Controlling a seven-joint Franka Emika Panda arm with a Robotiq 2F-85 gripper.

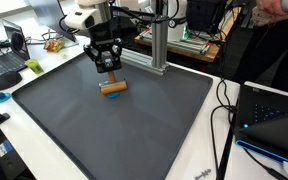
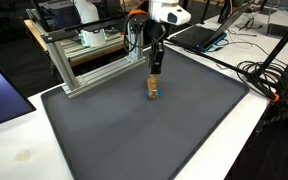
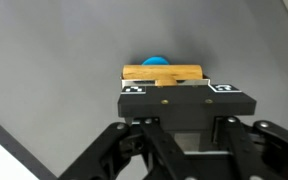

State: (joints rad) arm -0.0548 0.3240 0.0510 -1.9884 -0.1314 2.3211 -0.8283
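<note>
Gripper: the gripper (image 1: 108,70) hangs fingers down over the mat, clenched; in both exterior views a tan piece (image 2: 156,71) shows between its fingers, too small to make out its shape.
Tan piece: pinched at the fingertips, raised off the mat, and joined to the block under it in both exterior views.
Wooden block: the wooden block (image 1: 113,87) is the head of the held tool, straight under the gripper; in the wrist view the wooden block (image 3: 162,72) lies crosswise just past the fingertips.
Blue piece: a blue piece (image 3: 156,61) peeks out from behind the block, on the side away from the gripper, touching it; whether the block rests on it I cannot tell.
Mat: a grey mat (image 1: 134,135) spreads wide under the gripper on every side.
Frame: an aluminium frame (image 2: 84,60) stands at the mat's edge, behind the arm and near the gripper.
Laptop: an open laptop (image 2: 199,35) sits off the mat, well apart from the gripper.
Cables: black cables (image 2: 269,80) lie beyond the mat's edge, well apart from the gripper.
</note>
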